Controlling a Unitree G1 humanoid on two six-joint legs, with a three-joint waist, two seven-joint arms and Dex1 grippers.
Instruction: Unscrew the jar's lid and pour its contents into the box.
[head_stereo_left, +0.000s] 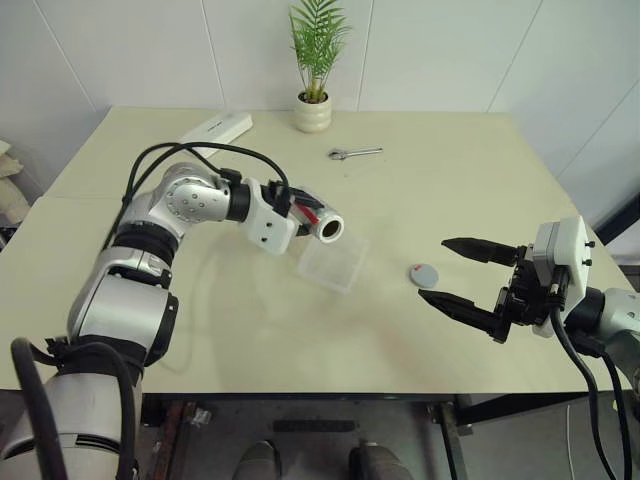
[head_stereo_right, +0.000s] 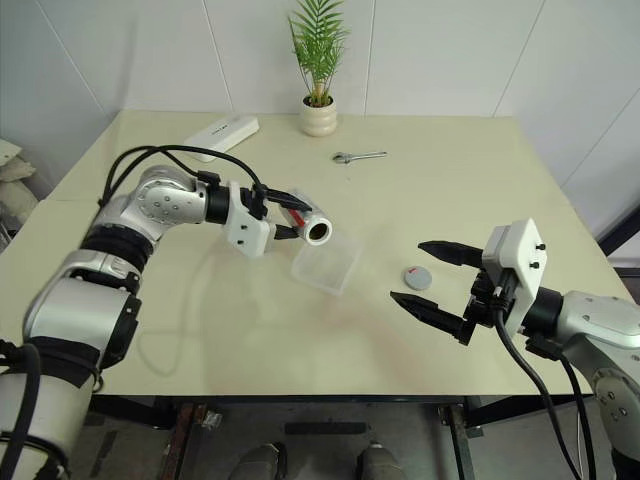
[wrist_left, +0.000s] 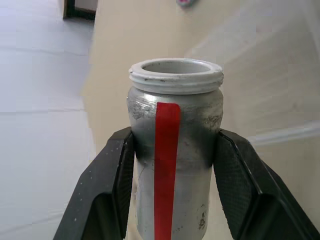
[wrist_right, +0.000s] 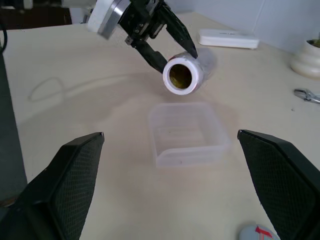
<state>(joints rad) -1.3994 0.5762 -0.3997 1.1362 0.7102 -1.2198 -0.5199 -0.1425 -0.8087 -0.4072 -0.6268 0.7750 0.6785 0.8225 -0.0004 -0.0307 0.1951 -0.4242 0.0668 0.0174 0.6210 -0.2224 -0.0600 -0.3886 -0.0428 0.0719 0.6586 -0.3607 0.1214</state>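
Note:
My left gripper (head_stereo_left: 303, 213) is shut on the silvery jar (head_stereo_left: 318, 222) with the red stripe (wrist_left: 166, 150). The jar hangs tipped almost level, without its lid, its open mouth (wrist_right: 179, 76) pointing over the near corner of the clear box (head_stereo_left: 335, 265) on the table. The inside of the mouth looks dark yellowish, and I cannot make out the contents. The grey lid (head_stereo_left: 424, 273) with a reddish mark lies flat on the table to the right of the box. My right gripper (head_stereo_left: 434, 268) is open and empty, raised above the table just right of the lid.
At the back of the table stand a white plant pot (head_stereo_left: 312, 112) and a flat white oblong case (head_stereo_left: 215, 130). A metal wrench (head_stereo_left: 355, 153) lies behind the box. The table's front edge runs on the near side of my right gripper.

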